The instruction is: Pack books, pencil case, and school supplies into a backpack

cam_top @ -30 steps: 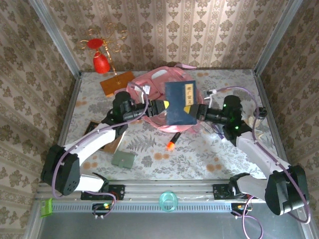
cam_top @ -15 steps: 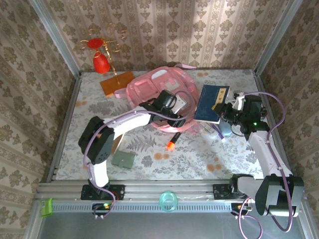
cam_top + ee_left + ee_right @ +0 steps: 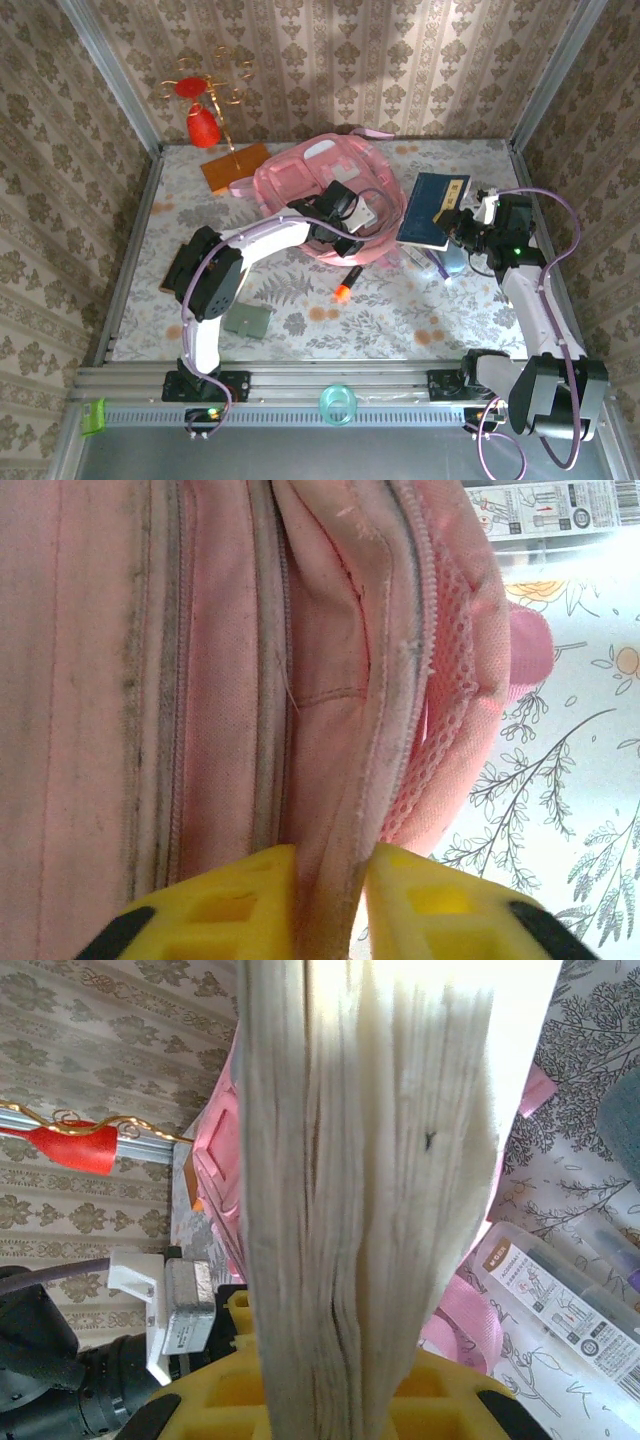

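Rightward had gone the navy book point(image 3: 435, 205), from centre to right of frame, clamped edgewise in the right end effector point(image 3: 320, 1390). The left end effector point(image 3: 332, 890) pinched the lower-right backpack point(image 3: 290, 180) rim — soft, limp fabric, probably best held beside the zipper.

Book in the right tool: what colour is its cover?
Dark navy book with a small yellow label, clearest in the top external view.

One backpack point(image 3: 295, 180), at least two books, one marker point(image 3: 347, 280), one clear case point(image 3: 560, 1295), one grey square point(image 3: 248, 320), one board point(image 3: 225, 170) with one wire stand point(image 3: 215, 82), two red ornaments point(image 3: 204, 128), one teal ring point(image 3: 338, 405), two arms: left arm point(image 3: 250, 242), right arm point(image 3: 528, 295).
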You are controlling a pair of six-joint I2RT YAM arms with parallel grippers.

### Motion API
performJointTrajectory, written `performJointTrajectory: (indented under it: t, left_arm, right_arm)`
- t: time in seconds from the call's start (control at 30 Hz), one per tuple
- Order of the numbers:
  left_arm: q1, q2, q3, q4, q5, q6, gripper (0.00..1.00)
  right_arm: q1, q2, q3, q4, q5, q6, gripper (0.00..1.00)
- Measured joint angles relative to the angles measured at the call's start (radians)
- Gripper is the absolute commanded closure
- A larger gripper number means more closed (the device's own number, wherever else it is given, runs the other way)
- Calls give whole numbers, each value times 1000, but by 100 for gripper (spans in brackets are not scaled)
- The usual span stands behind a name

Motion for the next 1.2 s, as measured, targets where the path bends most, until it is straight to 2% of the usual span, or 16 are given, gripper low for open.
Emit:
performJointTrajectory:
  t: [0.13,0.4,0.7,0.87,1.03,1.2]
  left_arm:
    - [8,0,6,-4,16,0,91]
    - [37,0,7,-5,80,-3,100]
    - [113,-107,7,20,135,-29,100]
    - [141,-182,7,47,142,-41,100]
    - [160,-229,7,74,123,-38,100]
    - [151,-259,7,84,58,20,100]
  right_arm:
    - [0,-2,-12,0,0,0,100]
    - [0,-24,-20,-42,-3,-5,100]
    - [16,-109,-58,-159,-65,-31,100]
    - [147,-87,-62,-159,-92,-21,100]
    - [294,65,-62,-29,-106,60,100]
    - [352,242,-29,88,-104,142,100]
